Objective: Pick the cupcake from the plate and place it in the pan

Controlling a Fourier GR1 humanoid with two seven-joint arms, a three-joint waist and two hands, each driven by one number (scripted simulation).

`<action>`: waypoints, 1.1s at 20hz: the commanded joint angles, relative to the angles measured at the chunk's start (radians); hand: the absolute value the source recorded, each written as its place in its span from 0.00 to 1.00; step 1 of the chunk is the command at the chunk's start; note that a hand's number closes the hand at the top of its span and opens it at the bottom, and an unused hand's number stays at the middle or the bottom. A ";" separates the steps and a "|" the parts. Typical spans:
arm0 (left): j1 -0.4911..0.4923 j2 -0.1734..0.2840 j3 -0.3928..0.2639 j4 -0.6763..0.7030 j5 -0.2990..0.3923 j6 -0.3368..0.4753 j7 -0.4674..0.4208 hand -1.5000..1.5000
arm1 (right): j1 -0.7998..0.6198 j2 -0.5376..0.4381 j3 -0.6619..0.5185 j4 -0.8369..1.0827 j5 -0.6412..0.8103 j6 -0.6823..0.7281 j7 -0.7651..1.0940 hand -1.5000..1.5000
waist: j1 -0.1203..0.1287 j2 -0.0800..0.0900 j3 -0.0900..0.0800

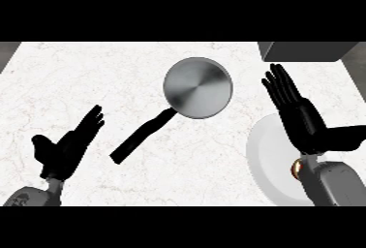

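Bench (85, 87): white marbled top that carries everything; a dark grey box (307, 51) sits at its far right corner.
Pan (198, 88): round, grey, nothing in it, in the middle of the bench; its black handle (143, 134) runs from the pan toward the left hand.
Plate (266, 155): white, well to the right of the pan, near the front edge, partly covered by the right hand and forearm.
Right hand (300, 114): fingers straight and released, holding nothing, held over the plate's far side.
Left hand (68, 145): resting left of the pan, fingers up and relaxed, holding nothing.
Cupcake: partly seen on the plate, its left edge showing beside the right wrist.
Step in hand: likely the reach for the cupcake. To do it well, bring the right hand down over the plate, close round the cupcake's sides, lift straight up, then carry it left to the pan.
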 commanded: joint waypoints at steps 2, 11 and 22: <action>0.040 0.021 0.004 -0.004 -0.080 0.079 -0.019 0.50 | 0.061 -0.002 -0.148 0.021 0.029 -0.200 0.012 0.00 | -0.014 -0.024 0.007; 0.101 0.098 0.066 0.011 -0.147 0.205 -0.012 0.50 | 0.338 -0.001 -0.498 0.161 0.132 -0.791 0.193 0.00 | -0.116 -0.039 0.001; 0.107 0.069 -0.023 -0.121 -0.223 0.253 0.060 0.50 | 0.791 -0.225 -0.187 -0.204 0.425 -0.724 0.673 0.00 | -0.013 -0.019 -0.003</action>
